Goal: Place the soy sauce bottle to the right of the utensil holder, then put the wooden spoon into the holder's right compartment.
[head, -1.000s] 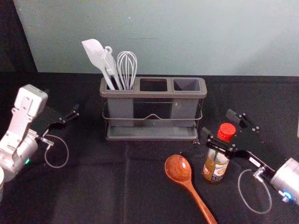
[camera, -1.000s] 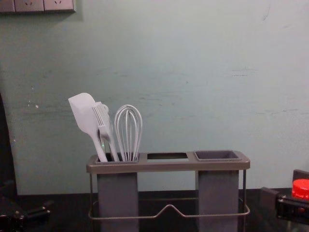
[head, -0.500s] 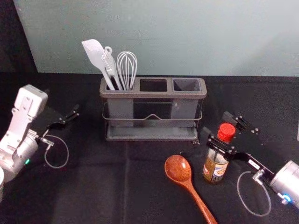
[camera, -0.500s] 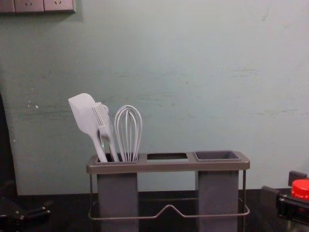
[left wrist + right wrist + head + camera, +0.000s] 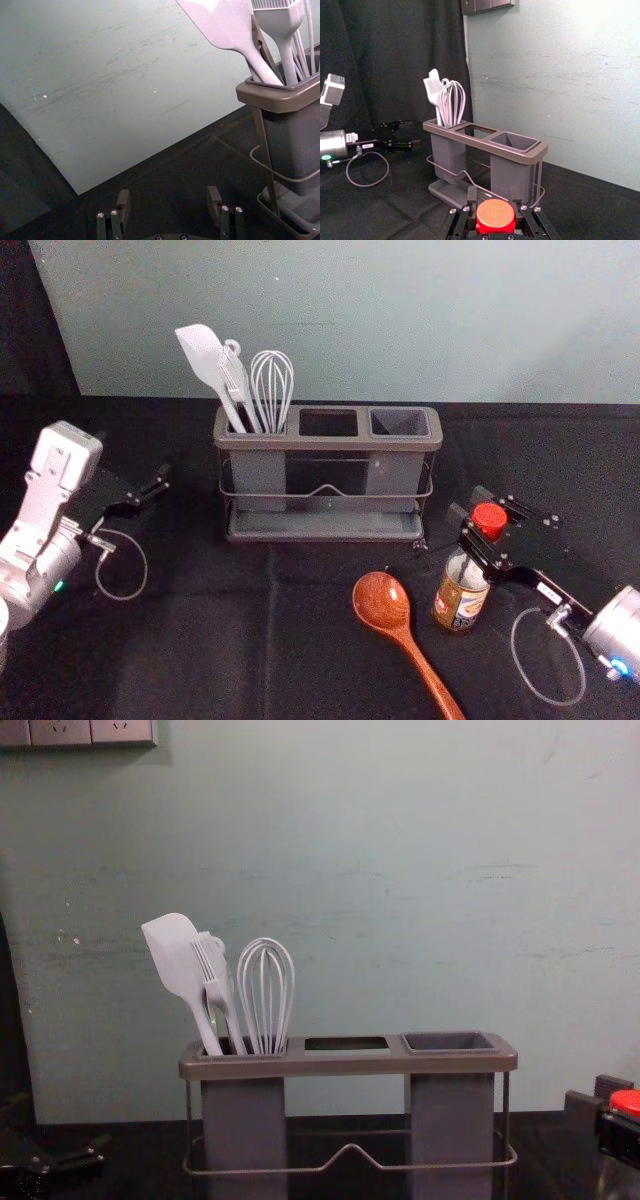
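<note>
the utensil holder (image 5: 328,443) stood at centre. the left gripper (image 5: 133,458) was parked open to its left; the right gripper (image 5: 470,504) was at front right. the wooden spoon (image 5: 382,602) lay before the holder. just right, the bottle (image 5: 461,602) stood clamped between 2 fingers.

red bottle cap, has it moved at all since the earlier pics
Yes, slightly: in the head view the red cap now sits a little farther to the right of the utensil holder.
</note>
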